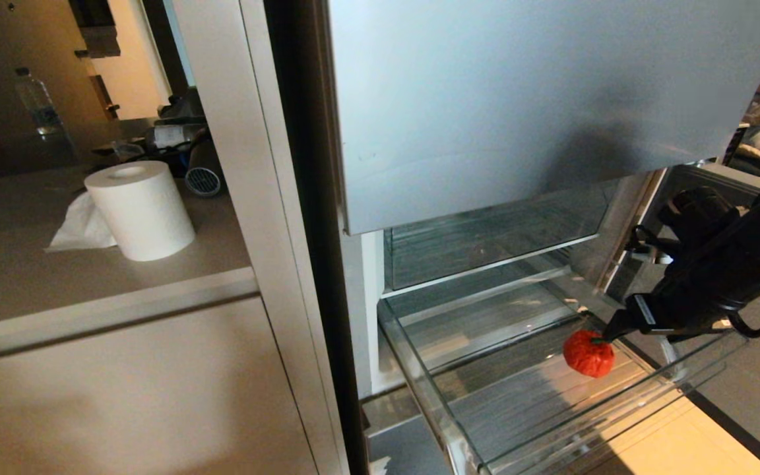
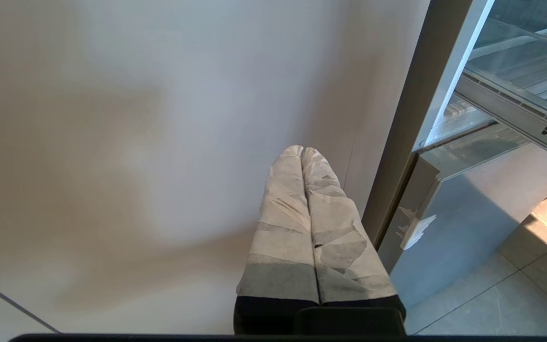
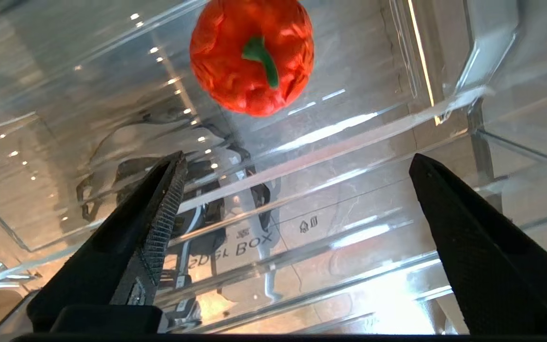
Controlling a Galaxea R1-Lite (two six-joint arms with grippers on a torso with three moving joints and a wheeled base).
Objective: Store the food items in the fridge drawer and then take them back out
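Right wrist view: right gripper (image 3: 297, 166) spread wide, empty, just above red pepper (image 3: 252, 54) lying loose in fridge drawer (image 1: 532, 422); left gripper (image 2: 303, 154) pressed together.

The fridge drawer (image 1: 433, 402) is clear, glossy plastic with a ribbed bottom. The red pepper (image 1: 589, 353) looks shiny and wrinkled, and the fridge front panel (image 1: 518, 99) is smooth, matt silver-blue metal.

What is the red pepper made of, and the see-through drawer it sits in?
The small glossy red pepper looks like moulded plastic or foam, probably a toy: its skin is crinkly and evenly shiny. The wide clear pull-out drawer seems hard transparent plastic: you see the floor through it, and its edges glint.
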